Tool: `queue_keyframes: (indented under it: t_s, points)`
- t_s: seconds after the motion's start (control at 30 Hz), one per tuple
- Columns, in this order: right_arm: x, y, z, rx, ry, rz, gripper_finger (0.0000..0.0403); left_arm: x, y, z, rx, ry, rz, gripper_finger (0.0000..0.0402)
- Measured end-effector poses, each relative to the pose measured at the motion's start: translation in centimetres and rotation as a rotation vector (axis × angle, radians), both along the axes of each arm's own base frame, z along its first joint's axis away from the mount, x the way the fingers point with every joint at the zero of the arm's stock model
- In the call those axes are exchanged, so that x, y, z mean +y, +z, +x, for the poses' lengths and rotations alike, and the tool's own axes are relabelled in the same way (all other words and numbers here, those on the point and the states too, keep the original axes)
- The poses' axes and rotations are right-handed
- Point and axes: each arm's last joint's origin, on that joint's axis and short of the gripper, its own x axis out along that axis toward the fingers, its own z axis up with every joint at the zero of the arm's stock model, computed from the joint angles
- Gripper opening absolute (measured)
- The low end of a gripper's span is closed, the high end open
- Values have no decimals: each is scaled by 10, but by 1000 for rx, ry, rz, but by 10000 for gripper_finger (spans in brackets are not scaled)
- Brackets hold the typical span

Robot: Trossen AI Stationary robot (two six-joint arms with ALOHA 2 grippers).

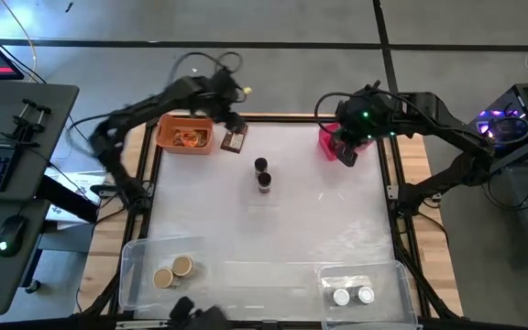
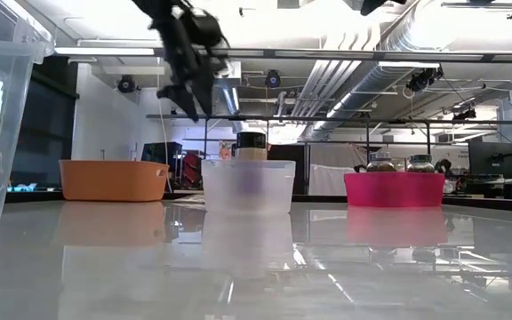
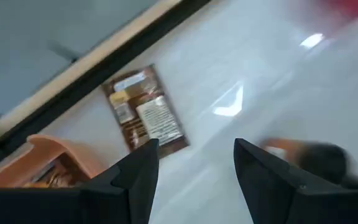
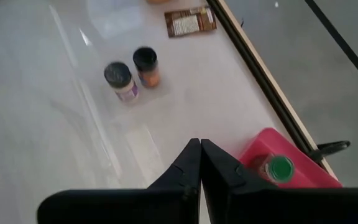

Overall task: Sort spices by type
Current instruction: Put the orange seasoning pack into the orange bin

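left arm (image 1: pixel 145 115): all dark, chunky jointed links, kinda matte black
left arm cable: a thin black wire loops loose above the wrist
left gripper (image 3: pixel 194 180): two flat dark fingers with angular, wedge-cut tips
right arm (image 1: pixel 447 137): same dark build, thick segments
right arm light: small green glow on the wrist housing
right gripper (image 4: pixel 200 163): two dark tapered fingers, smooth faces, coming to a narrow point

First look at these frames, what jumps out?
The two bright bins at the far edge: the orange bin on the left and the pink bin on the right. The left gripper hangs open over a brown packet beside the orange bin. Two dark-capped jars stand alone mid-table.
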Motion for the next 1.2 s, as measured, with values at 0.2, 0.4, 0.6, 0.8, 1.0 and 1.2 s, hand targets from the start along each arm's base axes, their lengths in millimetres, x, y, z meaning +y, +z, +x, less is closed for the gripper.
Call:
queue_keyframes:
  t_s: [0.2,0.4,0.6,0.8,1.0,1.2]
  points:
    - [-1,3,3,-58,-34,13,0,39,-45,44,139,73,-113,177]
    - [-1,3,4,-66,-39,15,0,58,-80,65,271,86,-98,166]
    - [-1,3,4,-71,-50,23,0,59,-78,62,316,56,-121,161]
    - [-1,4,5,-80,-35,9,0,55,-61,58,283,35,-96,160]
    - [-1,4,5,-73,-16,-5,0,19,-35,71,242,-48,-33,160]
    - [-1,4,5,-72,-16,-5,0,-51,-53,108,228,-150,43,160]
